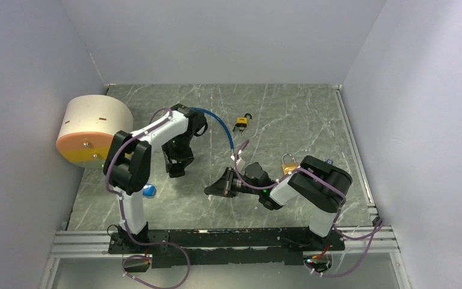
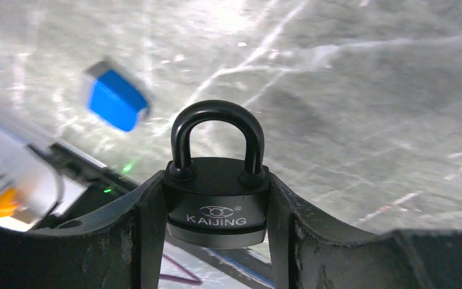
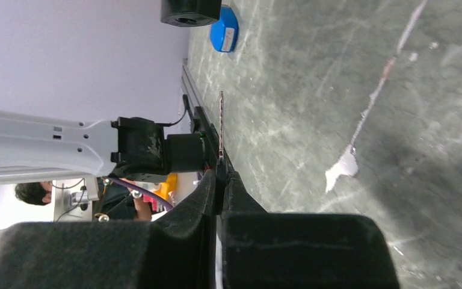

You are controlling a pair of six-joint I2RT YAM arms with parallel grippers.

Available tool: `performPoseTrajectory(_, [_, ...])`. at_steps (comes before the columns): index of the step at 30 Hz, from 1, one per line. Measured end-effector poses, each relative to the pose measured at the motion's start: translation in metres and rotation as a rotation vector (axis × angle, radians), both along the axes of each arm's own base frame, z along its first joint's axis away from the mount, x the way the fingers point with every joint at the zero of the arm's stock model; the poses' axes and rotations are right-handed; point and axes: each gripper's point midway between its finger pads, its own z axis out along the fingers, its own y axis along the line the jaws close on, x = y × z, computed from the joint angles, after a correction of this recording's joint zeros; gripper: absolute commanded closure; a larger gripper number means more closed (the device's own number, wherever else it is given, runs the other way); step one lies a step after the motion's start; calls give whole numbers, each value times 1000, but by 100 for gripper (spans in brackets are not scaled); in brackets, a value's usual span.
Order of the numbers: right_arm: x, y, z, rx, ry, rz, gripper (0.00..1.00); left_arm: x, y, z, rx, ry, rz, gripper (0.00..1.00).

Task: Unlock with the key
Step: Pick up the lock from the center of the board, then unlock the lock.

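Now, your left tool [image 1: 178, 164] is closed on the black metal padlock [image 2: 216, 211]. Its two fingers [image 2: 147, 223] press on the sides of the body, and the curved shackle stands out sideways, away from your right tool. The padlock is held up in the tool and does not lie on the surface. Your right tool [image 1: 212, 188] is pinched narrow on the thin silver key [image 3: 221, 126], with the blade sticking straight out past the fingertips.

The relation that matters is this. In the top view the padlock lies at about 10 o'clock from the right tool, near but apart. The long axis of the key, however, points at about 9 o'clock, toward the small blue rounded block [image 1: 149, 190]. In the right wrist view the blade runs to 12 o'clock and the block sits almost on that line. A dark body at 11 o'clock, which I take for the padlock, is off to the side.

So I judge the key is not yet aimed. The right wrist view shows the keyhole, in the end of that dark body. It is on the end opposite the shackle, facing out sideways toward the right tool. You will probably need to turn one wrist until that end and the blade come on one line.
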Motion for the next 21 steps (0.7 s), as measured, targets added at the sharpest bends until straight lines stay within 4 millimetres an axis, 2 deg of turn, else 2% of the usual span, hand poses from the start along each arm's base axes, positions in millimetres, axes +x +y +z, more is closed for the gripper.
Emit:
performPoseTrajectory(4, [1,7,8,20,-12,-1,100,1,15,15,178,25,-24,94])
performPoseTrajectory(9, [-2,11,10,24,-17,4,100,12,18,10,277,12,-57,94])
performPoseTrajectory(17, [-5,20,16,37,-28,20,100,7,12,13,239,45,-63,93])
performPoseTrajectory(21, [-4,24,24,59,-36,23,100,4,-9,11,89,44,-53,94])
